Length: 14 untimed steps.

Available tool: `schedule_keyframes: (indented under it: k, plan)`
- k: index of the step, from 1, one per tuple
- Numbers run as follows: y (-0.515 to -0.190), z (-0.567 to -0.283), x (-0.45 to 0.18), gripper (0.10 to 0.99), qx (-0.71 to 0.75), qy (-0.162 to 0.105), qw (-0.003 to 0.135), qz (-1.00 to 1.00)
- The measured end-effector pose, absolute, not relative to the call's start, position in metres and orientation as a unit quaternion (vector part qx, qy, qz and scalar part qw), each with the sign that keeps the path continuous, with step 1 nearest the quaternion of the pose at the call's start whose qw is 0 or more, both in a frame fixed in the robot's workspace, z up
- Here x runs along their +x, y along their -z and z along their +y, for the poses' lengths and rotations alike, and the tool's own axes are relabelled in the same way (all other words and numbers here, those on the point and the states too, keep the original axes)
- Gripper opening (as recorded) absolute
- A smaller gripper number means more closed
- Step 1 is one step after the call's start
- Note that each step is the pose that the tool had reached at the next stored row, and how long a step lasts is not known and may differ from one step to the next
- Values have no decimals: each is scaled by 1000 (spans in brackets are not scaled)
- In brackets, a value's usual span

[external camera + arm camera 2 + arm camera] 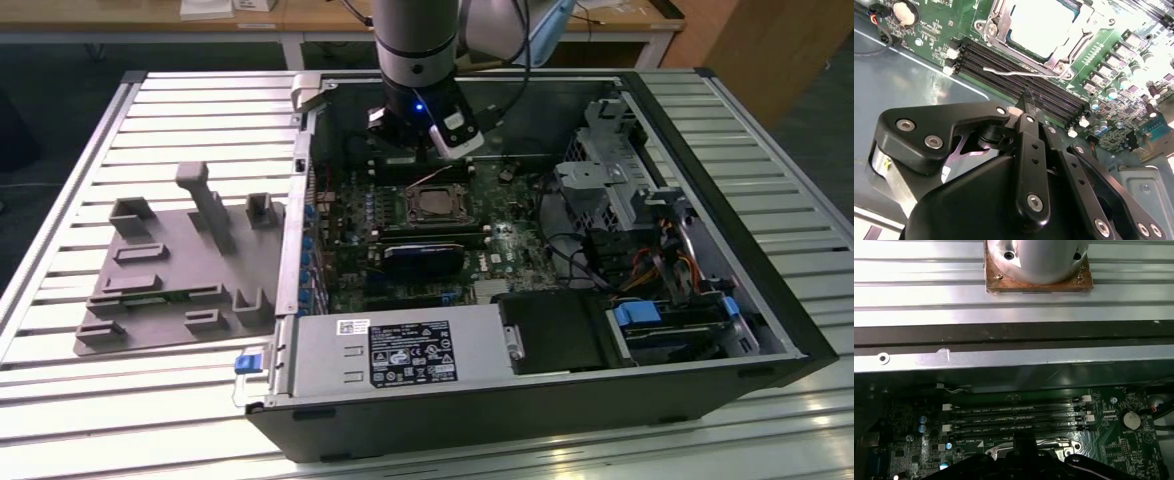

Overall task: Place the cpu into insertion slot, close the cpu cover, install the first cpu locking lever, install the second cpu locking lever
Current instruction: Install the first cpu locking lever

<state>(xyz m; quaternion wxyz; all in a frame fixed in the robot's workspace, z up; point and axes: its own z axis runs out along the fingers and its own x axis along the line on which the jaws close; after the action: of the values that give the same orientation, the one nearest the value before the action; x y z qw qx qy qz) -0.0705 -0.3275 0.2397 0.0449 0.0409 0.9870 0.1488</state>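
Cpu [1041, 25]: small flat square, pale silvery top, seated in motherboard [350, 268] socket inside open computer case [534, 420] at mid-bench [80, 400]. Cpu cover [996, 22]: thin silvery frame, lying flat around chip's edges. End effector [1026, 97]: closed to a narrow tip, holding nothing, poised over memory slots [979, 60], just beside thin wire lever [1014, 74]. Chip face-up; square, no long axis; edges parallel to memory slots.

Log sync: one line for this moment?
silvery-tan square cpu: seated | silvery metal cover frame: down | tool: by black memory slots
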Motion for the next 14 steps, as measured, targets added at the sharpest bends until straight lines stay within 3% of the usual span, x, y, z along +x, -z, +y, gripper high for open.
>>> schedule_keyframes:
  k: [14]
  plan:
    - [-233, -327, -64, 102, 52, -136, 47, 988]
